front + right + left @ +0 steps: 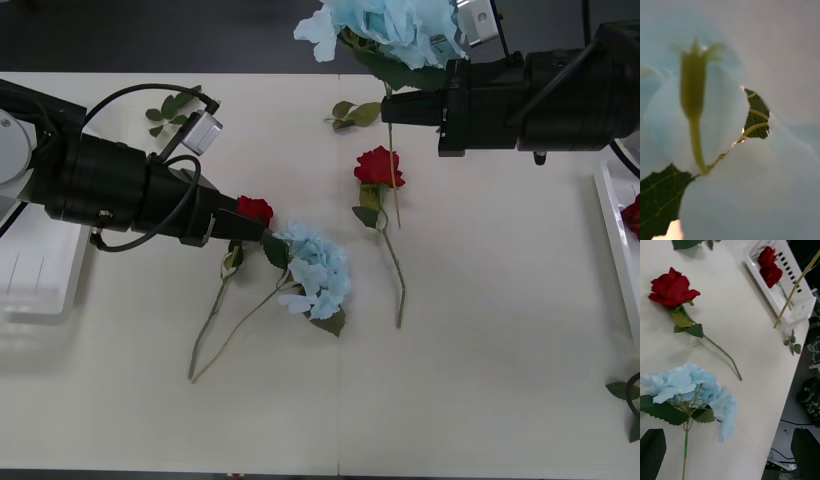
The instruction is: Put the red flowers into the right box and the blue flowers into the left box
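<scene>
Left gripper (262, 232) hangs over the table hydrangea (318, 270), black fingers (653, 442) spread, nothing held; its stem runs diagonally back toward the robot's left. Right gripper (400, 108), beyond and right of that hydrangea, looks clamped on a raised blue cluster (395, 28), stem hanging down; judged next: carry it leftward and hand it to the left gripper.

The front camera sits above both arms, facing forward and down onto the table (480, 400). The left wrist camera looks from low over the tabletop across to the right box (797, 303); it shares the blue flower (315, 270) (688, 388) and a red rose (378, 167) (672, 288) with the front view. The right wrist camera sits pressed against pale blue petals (752, 195), at very close range.
</scene>
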Robot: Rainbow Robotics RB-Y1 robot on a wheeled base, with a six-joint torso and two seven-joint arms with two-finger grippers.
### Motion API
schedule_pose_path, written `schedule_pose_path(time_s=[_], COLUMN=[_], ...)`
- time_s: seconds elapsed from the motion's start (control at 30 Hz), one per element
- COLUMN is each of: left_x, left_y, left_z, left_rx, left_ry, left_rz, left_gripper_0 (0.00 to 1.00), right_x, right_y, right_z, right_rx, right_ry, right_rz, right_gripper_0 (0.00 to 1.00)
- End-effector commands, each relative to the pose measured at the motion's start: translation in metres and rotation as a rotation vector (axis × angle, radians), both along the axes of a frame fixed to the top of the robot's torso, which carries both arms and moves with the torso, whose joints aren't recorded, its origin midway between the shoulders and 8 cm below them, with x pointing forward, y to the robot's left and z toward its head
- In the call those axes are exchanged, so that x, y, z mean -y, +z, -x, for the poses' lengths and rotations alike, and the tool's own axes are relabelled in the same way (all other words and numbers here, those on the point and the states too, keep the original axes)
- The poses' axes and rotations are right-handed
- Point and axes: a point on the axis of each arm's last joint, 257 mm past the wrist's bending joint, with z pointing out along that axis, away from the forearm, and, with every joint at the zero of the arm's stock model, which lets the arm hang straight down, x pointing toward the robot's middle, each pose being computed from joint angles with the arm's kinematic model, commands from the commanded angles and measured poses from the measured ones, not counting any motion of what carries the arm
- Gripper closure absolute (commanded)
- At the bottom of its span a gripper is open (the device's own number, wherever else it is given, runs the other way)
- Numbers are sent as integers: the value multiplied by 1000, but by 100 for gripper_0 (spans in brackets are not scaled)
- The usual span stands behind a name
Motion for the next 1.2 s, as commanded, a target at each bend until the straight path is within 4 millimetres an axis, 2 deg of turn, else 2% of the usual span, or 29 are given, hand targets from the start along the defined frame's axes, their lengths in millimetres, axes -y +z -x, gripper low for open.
schedule_pose_path(time_s=[0.03, 0.13, 0.3, 0.47, 0.7, 0.87, 0.9, 0.93, 0.97, 1.0, 1.07, 1.2], left_x=[4, 17, 35, 56, 86, 90, 90, 91, 90, 91, 92, 92], left_y=[17, 32, 47, 60, 72, 71, 70, 69, 68, 65, 64, 63], left_z=[6, 12, 20, 24, 15, 7, 6, 7, 7, 8, 9, 10], left_rx=[32, 38, 74, 82, 137, 166, 165, 159, 157, 149, 148, 147], left_ry=[-80, -131, -190, -219, -220, -212, -209, -212, -211, -212, -215, -217], left_rz=[93, 198, 276, 334, 355, 320, 314, 313, 310, 304, 303, 302], left_gripper_0=[4, 4, 4, 3, 4, 4, 8, 30, 41, 67, 100, 100], right_x=[-24, -34, -49, -68, -88, -89, -90, -90, -90, -91, -91, -90], right_y=[22, 24, 31, 26, 29, 30, 30, 31, 32, 32, 33, 34], right_z=[12, 16, 16, 16, 14, 14, 15, 15, 14, 14, 14, 13], right_rx=[57, 49, 24, -41, -90, -109, -111, -114, -114, -119, -124, -130], right_ry=[53, 69, 68, 52, 32, 33, 35, 35, 35, 34, 33, 28], right_rz=[-53, -80, -143, -204, -269, -277, -279, -280, -281, -284, -288, -293], right_gripper_0=[98, 98, 98, 100, 100, 100, 100, 100, 100, 100, 100, 100])
